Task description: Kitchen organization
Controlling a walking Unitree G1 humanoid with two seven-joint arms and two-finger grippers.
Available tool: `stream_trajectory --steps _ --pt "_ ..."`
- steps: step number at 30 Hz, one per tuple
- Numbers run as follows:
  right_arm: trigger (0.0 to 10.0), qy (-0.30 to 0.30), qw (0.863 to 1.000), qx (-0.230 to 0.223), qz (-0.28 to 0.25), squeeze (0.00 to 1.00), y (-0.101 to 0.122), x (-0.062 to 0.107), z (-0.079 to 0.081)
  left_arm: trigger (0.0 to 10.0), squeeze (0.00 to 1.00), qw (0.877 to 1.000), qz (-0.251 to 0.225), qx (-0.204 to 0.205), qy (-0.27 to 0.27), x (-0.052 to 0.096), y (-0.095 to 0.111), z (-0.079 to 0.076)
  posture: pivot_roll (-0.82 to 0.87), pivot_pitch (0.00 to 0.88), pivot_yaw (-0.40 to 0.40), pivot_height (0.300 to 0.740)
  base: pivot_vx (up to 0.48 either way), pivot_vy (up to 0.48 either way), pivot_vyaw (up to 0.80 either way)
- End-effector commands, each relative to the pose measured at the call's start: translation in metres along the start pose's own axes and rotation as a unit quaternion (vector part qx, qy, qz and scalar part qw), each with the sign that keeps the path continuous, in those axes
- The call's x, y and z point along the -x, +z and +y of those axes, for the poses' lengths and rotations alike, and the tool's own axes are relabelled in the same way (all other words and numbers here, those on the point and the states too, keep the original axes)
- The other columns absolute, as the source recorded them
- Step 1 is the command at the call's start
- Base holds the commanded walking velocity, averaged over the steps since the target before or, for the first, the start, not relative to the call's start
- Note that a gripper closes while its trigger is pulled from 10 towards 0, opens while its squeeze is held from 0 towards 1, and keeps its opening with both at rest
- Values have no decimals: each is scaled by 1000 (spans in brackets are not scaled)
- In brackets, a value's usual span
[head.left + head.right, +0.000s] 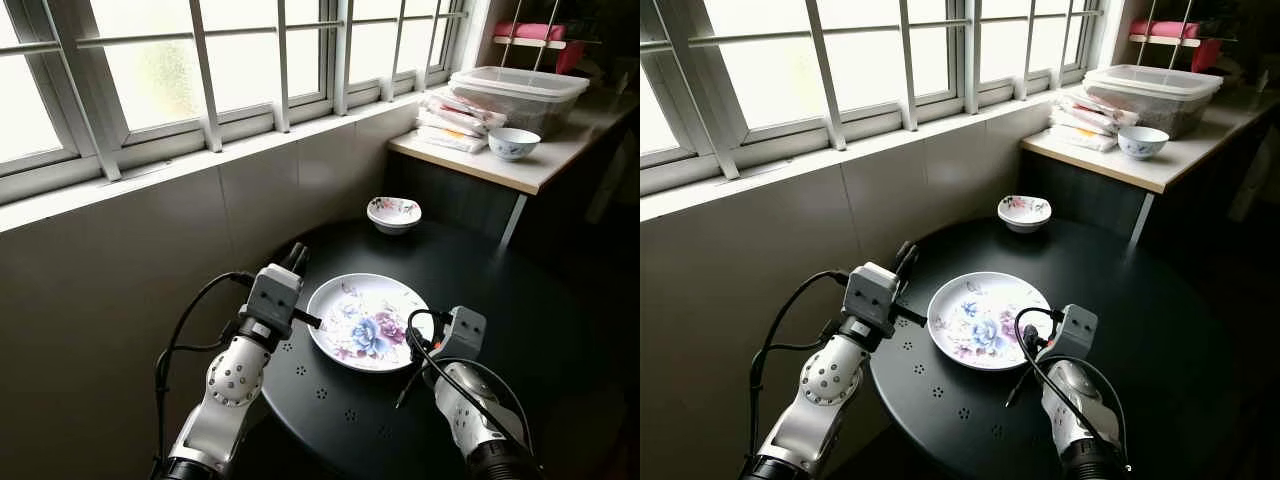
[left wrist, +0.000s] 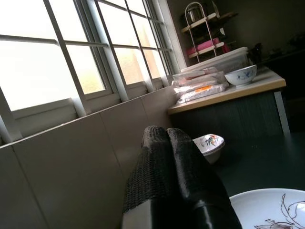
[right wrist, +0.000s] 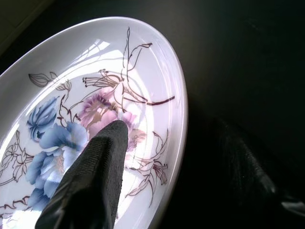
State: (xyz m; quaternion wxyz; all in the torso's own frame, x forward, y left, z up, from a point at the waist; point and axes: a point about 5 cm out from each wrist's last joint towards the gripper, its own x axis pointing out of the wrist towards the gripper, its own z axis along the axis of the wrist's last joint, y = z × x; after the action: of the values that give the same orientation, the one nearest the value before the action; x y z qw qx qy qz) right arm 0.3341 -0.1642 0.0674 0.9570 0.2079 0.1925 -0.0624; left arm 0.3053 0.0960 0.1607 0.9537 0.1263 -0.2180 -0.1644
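A white plate point(image 1: 352, 312) painted with blue and pink flowers lies on the round black table point(image 1: 480, 270). My right gripper point(image 3: 171, 130) is at the plate's near right rim and stands open. One finger point(image 3: 102, 157) reaches over the plate's face and the other point(image 3: 248, 167) sits outside the rim over the table. My left gripper point(image 1: 295, 258) hovers at the table's left edge beside the plate, shut and empty, its fingers point(image 2: 162, 143) pressed together. A small floral bowl point(image 1: 394, 213) sits at the table's far side.
A tiled wall and barred window run along the left. At the back right, a counter point(image 1: 540, 170) carries a blue-and-white bowl point(image 1: 514, 143), stacked packets point(image 1: 450, 120) and a lidded plastic box point(image 1: 520, 92). A wire rack point(image 1: 530, 30) stands behind.
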Motion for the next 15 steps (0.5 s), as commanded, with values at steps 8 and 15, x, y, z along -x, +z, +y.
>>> stream_trajectory --steps 8,15 --pt "10000 14 1000 -2 28 0 0 -5 1 10000 0 1000 10 -5 -3 2 -5 -1 44 0 -4 740 0 0 0" --pt "3451 8 998 -21 55 0 -4 -7 -2 10000 0 1000 13 -5 -2 2 -7 0 46 0 -5 740 0 0 0"
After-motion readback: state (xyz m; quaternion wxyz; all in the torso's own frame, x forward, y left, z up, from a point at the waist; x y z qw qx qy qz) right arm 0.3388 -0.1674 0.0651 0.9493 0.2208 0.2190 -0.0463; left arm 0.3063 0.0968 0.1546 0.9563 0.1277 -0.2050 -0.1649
